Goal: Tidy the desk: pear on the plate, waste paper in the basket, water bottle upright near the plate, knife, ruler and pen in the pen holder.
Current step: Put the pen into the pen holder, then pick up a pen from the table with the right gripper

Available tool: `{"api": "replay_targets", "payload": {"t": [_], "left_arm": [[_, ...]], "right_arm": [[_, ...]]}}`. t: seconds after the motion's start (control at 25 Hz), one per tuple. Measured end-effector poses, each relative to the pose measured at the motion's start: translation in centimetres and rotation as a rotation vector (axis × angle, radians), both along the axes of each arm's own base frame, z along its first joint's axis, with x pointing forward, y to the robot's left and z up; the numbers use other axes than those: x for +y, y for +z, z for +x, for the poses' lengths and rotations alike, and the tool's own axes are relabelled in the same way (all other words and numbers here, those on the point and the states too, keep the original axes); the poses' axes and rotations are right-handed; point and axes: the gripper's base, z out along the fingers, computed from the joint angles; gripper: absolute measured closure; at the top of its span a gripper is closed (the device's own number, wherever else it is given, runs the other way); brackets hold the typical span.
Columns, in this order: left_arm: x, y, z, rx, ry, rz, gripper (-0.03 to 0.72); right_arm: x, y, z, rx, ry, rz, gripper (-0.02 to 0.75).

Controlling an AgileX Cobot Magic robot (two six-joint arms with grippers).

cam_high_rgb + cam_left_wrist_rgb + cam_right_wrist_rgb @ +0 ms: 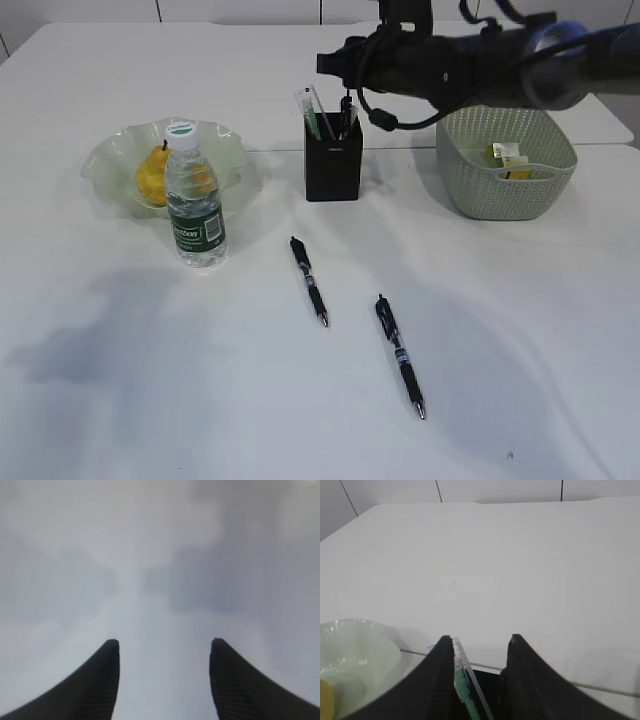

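My right gripper hangs open right over the black pen holder. A clear ruler and a green knife stand in the holder, and the ruler is clear of my fingers. Two black pens lie on the table in front. A yellow pear rests on the pale green plate, with the water bottle upright beside it. Waste paper lies in the basket. My left gripper is open over bare table.
The right arm stretches from the right above the basket. The plate's rim shows at the lower left of the right wrist view. White tabletop spreads round the pens; its far edge meets the wall.
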Motion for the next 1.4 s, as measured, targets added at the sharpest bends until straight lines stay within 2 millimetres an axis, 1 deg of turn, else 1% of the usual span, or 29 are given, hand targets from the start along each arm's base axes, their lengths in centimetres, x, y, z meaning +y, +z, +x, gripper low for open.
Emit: {"api": "replay_targets", "payload": {"t": [0.12,0.24,0.4,0.52,0.68,0.88,0.96,1.16,1.24,1.4], "left_arm": [[0.0,0.0,0.0,0.0,0.0,0.0,0.286],[0.0,0.0,0.0,0.0,-0.002,0.004,0.286],[0.0,0.0,0.0,0.0,-0.003,0.006,0.286],[0.0,0.0,0.0,0.0,-0.004,0.008,0.286],[0.0,0.0,0.0,0.004,-0.004,0.008,0.286],[0.0,-0.1,-0.1,0.014,-0.005,0.007,0.286],[0.0,-0.1,-0.1,0.016,-0.006,0.007,0.286],[0.0,-0.1,-0.1,0.017,-0.004,0.003,0.286],[0.0,-0.1,-0.1,0.017,-0.004,0.003,0.286],[0.0,-0.1,-0.1,0.017,-0.003,0.001,0.286]], "right_arm": [[-0.4,3.1,-1.2,0.051,0.003,-0.02,0.468],[-0.8,5.1,-2.6,0.14,0.006,-0.049,0.468],[-1.5,7.2,-4.7,0.267,0.008,-0.091,0.467],[-2.0,8.4,-6.3,0.371,0.011,-0.118,0.467],[-2.5,9.3,-8.6,0.537,0.02,-0.149,0.467],[-2.7,8.9,-10.5,0.746,0.045,-0.162,0.467],[-2.3,8.6,-11.2,0.809,0.061,-0.182,0.467],[0.0,8.2,-12.7,0.881,0.078,-0.224,0.466],[0.6,7.0,-12.9,0.944,0.083,-0.254,0.466],[1.1,3.6,-12.0,1.033,0.075,-0.29,0.466]]}}
